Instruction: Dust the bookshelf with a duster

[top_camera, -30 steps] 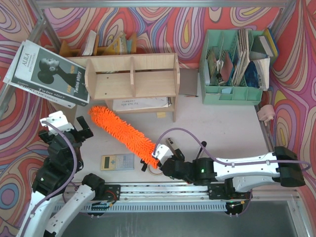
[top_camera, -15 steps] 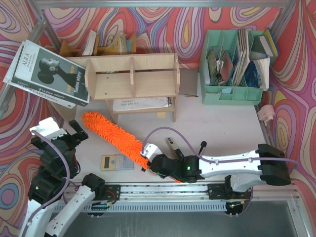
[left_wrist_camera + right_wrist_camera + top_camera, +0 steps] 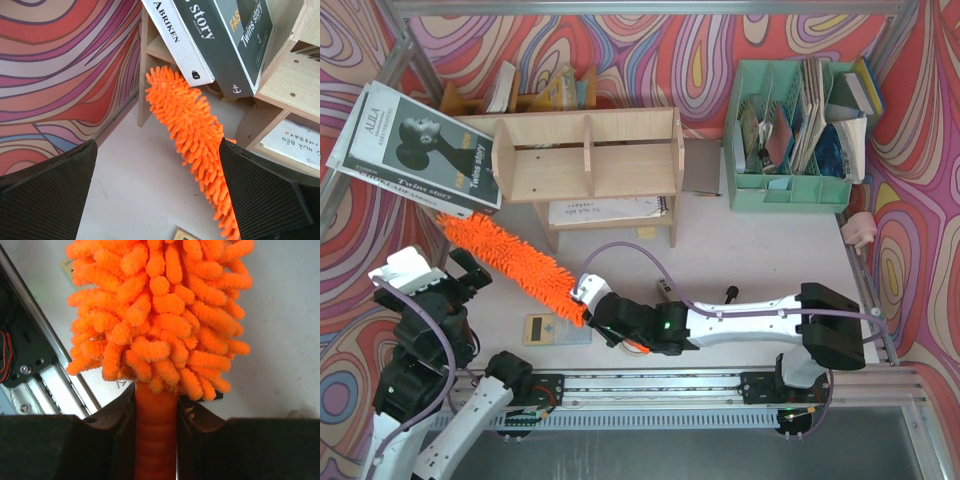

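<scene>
The bookshelf (image 3: 590,150) is a light plywood unit with upright dividers, standing at the back centre. The fluffy orange duster (image 3: 510,262) lies slanted in front of its left end, with its tip under the leaning magazine. My right gripper (image 3: 590,305) is shut on the duster's smooth orange handle (image 3: 156,440), and the chenille head (image 3: 160,305) fills the view above its jaws. My left gripper (image 3: 470,275) stands open just left of the duster, holding nothing. In the left wrist view the duster (image 3: 190,120) runs past the right finger (image 3: 265,195) toward the shelf leg (image 3: 285,75).
A large "Twins story" magazine (image 3: 415,150) leans on the shelf's left end. A notebook (image 3: 605,210) lies under the shelf and books (image 3: 550,90) stand behind it. A mint green organizer (image 3: 790,140) sits back right. A small calculator (image 3: 557,328) lies near the front rail.
My right arm has swept the duster leftward, so its tip went from the shelf's front to under the magazine. The left arm has drawn back slightly toward the near-left.
</scene>
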